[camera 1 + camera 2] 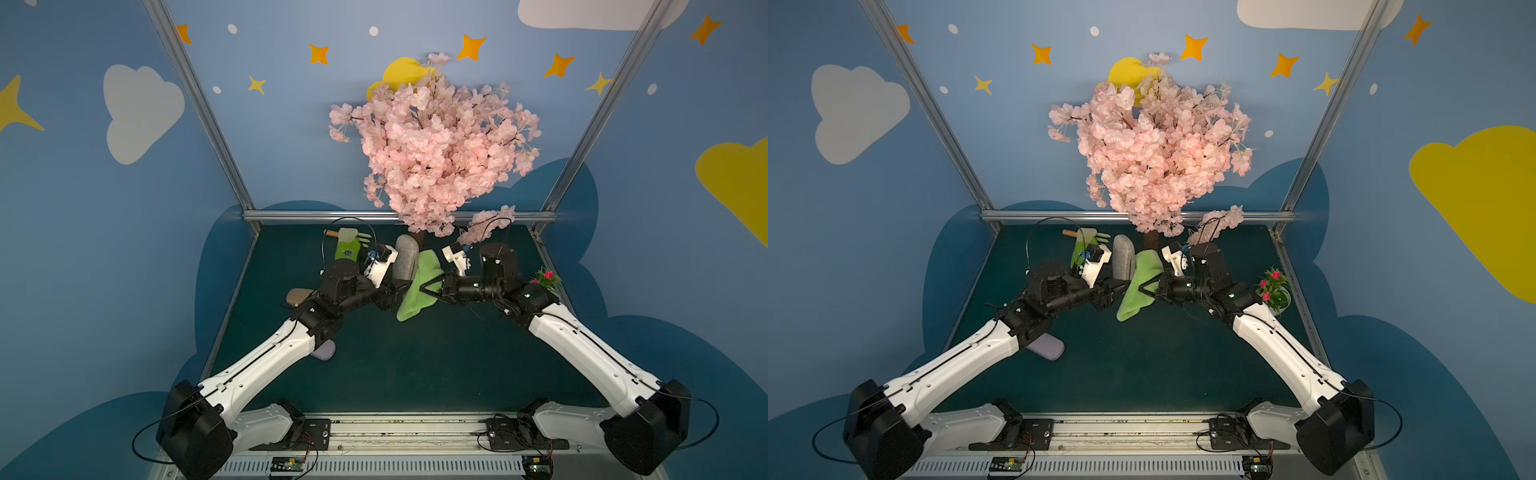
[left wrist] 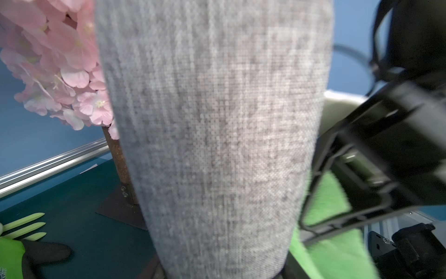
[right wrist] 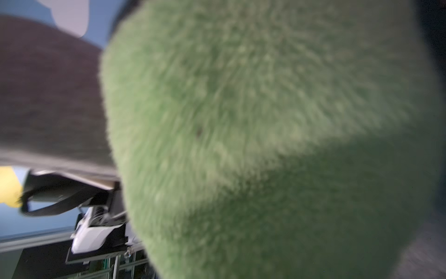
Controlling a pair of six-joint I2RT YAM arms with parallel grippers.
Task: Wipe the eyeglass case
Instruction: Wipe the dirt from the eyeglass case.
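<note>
The left pincer [image 1: 397,287] grips the case [image 1: 406,257] by its lower end, upright above the bench [image 1: 374,365], leaving its side free. The right pincer [image 1: 429,288] pinches the cloth [image 1: 426,270], laid against that side for rubbing

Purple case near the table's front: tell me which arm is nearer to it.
Left. The left arm passes directly over the purple case, hiding part of it. The right arm is on the far side of the table, well away from it.
</note>
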